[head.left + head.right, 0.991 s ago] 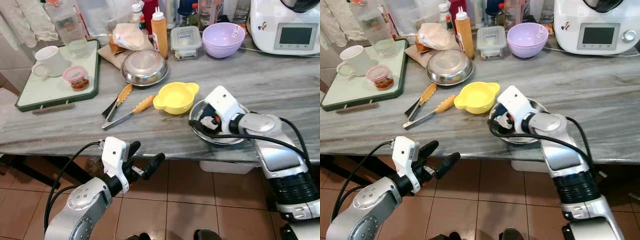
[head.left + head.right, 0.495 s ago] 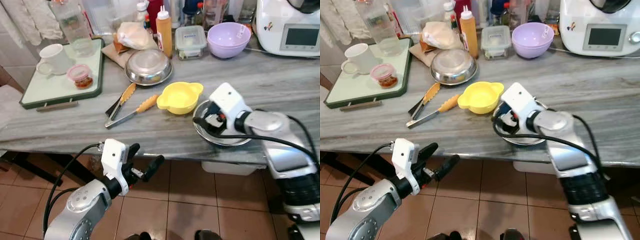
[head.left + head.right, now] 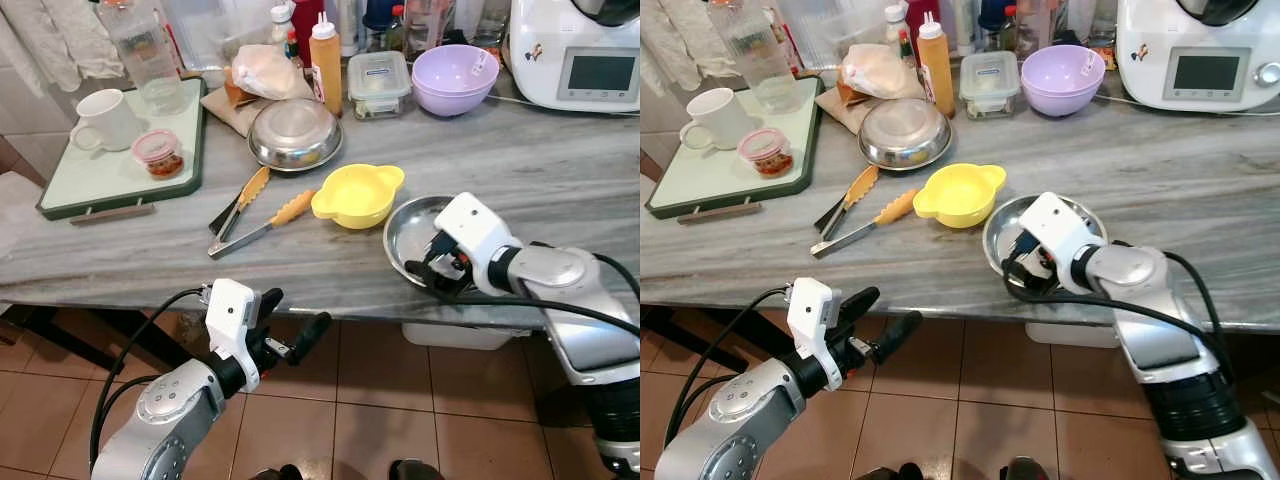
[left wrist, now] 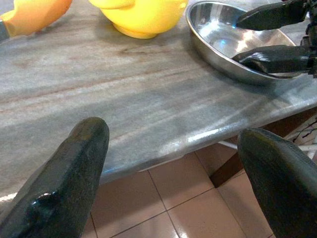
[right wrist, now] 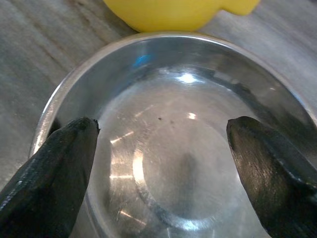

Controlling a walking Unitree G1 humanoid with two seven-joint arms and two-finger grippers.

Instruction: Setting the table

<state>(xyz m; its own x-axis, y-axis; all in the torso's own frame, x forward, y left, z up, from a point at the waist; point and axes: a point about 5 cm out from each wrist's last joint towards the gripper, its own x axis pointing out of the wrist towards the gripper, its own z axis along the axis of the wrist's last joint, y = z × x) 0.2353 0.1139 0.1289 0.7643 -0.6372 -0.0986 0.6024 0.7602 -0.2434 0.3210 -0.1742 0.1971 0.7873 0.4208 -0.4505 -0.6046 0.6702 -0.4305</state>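
Right now my right tool, fingers spread open, hovers at the near rim of the steel bowl by the table edge, so a clumsy pinch could tip it onto the floor, or nudge the yellow bowl touching it.

Legible text — none | container lid — blue label, too small to read | appliance — grey screen, nothing readable
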